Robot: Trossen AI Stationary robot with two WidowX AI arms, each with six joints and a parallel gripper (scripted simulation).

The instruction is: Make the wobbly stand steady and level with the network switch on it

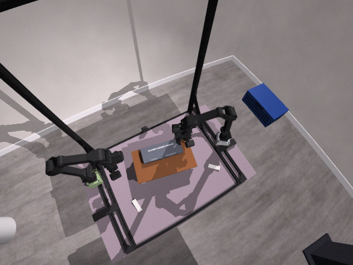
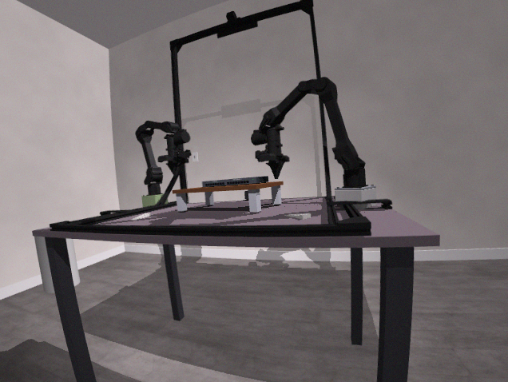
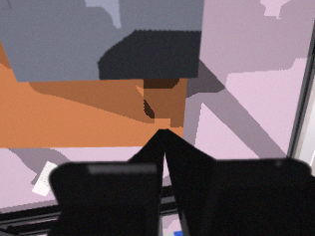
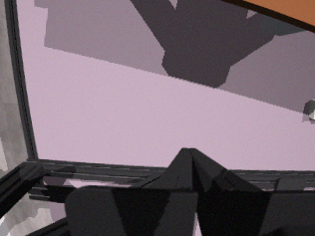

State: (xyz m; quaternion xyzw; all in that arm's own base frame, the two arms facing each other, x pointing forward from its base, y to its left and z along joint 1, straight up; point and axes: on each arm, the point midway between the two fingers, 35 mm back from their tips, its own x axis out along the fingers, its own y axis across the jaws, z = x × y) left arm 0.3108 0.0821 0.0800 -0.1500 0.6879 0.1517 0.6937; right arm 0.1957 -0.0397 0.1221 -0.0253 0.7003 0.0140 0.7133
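The stand, an orange board (image 1: pixel 146 173) (image 2: pixel 188 190) (image 3: pixel 65 123) (image 4: pixel 299 10) on pale legs, stands mid-table. In the exterior view its top looks slightly lower at the left end; which foot is off the table I cannot tell. The grey network switch (image 1: pixel 161 155) (image 2: pixel 235 181) (image 3: pixel 55 44) lies on it toward the back edge. My left gripper (image 2: pixel 276 174) (image 3: pixel 163 133) is shut and empty, pointing down just above the board's right end. My right gripper (image 4: pixel 187 154) is shut and empty, beyond the stand's left end. White wedges (image 1: pixel 213 167) (image 1: pixel 136 205) lie apart on the table.
A black frame (image 1: pixel 185 214) (image 2: pixel 205 228) borders the table top (image 1: pixel 159 225), with uprights at the back corners. The left arm stands on a grey base (image 2: pixel 355 194), the right arm on a green one (image 1: pixel 95 182). A blue box (image 1: pixel 266 103) is beyond the table.
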